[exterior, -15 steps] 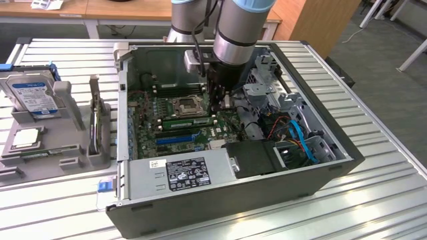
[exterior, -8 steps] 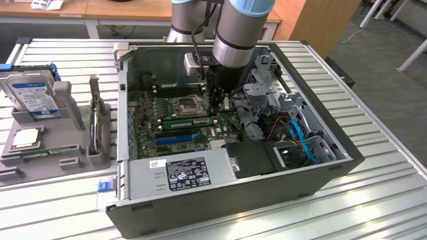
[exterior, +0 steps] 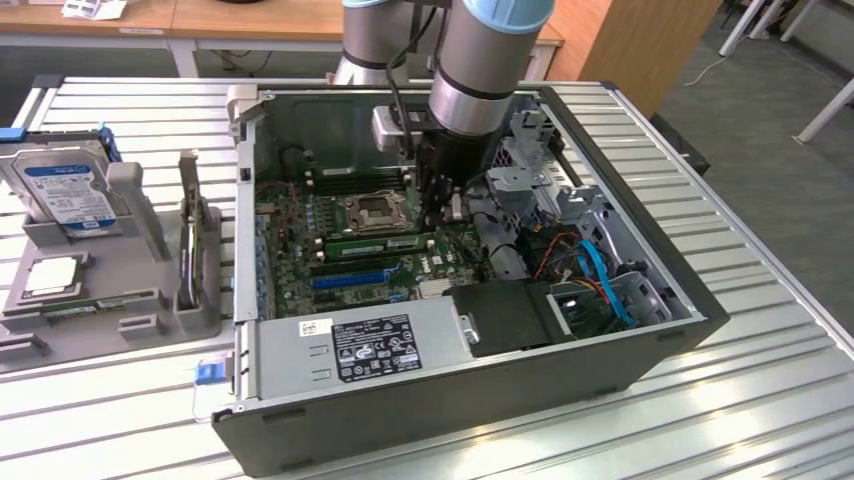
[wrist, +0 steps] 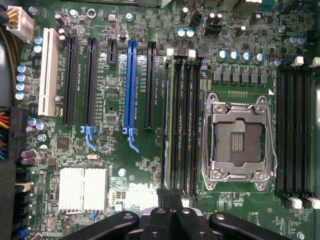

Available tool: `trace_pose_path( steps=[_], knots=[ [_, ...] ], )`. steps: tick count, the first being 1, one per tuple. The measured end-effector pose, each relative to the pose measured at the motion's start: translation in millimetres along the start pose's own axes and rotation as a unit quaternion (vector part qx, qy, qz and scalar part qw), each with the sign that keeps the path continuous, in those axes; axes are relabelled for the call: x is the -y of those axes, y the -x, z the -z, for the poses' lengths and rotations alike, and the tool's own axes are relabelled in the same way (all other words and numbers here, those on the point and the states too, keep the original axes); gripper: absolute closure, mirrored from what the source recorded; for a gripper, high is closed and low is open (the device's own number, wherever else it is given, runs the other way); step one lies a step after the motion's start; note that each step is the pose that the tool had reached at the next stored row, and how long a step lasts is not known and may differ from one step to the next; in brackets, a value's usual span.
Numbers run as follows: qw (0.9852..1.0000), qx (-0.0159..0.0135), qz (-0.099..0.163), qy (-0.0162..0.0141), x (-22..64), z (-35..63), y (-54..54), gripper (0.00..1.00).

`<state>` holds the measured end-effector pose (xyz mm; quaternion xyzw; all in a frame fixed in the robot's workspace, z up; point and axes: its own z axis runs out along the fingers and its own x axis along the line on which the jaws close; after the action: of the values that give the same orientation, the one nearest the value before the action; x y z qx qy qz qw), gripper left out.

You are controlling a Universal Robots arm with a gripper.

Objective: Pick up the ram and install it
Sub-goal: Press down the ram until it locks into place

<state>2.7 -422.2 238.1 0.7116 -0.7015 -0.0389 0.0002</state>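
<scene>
Grey floor (exterior: 774,90) — wooden desks (exterior: 200,15) behind.

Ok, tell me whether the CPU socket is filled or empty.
Empty. In the wrist view the CPU socket shows its bare dark contact field inside the metal frame, with no silver processor seated in it.

White "DELL" lettering is printed on the green motherboard (wrist: 131,188), beside its ribbed silver heatsink (wrist: 82,189). Small white lettering runs along the long black and blue expansion slots (wrist: 131,85) on the same board, too fine to read. In the exterior view, the grey power supply box (exterior: 360,350) inside the open black computer case (exterior: 561,390) carries a black label (exterior: 378,347) of white text and symbols and a small white sticker (exterior: 315,328), both illegible. A silver hard drive (exterior: 64,190) standing in a grey holder has a blue-and-white label that cannot be read.
</scene>
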Motion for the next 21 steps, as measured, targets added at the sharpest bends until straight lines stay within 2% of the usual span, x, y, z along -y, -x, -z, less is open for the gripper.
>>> trace_pose_path(
  steps=[21],
  knots=[
    [1.0000,0.0000,0.000,0.0000,0.6,-6.9,2.0,0.90]
  ],
)
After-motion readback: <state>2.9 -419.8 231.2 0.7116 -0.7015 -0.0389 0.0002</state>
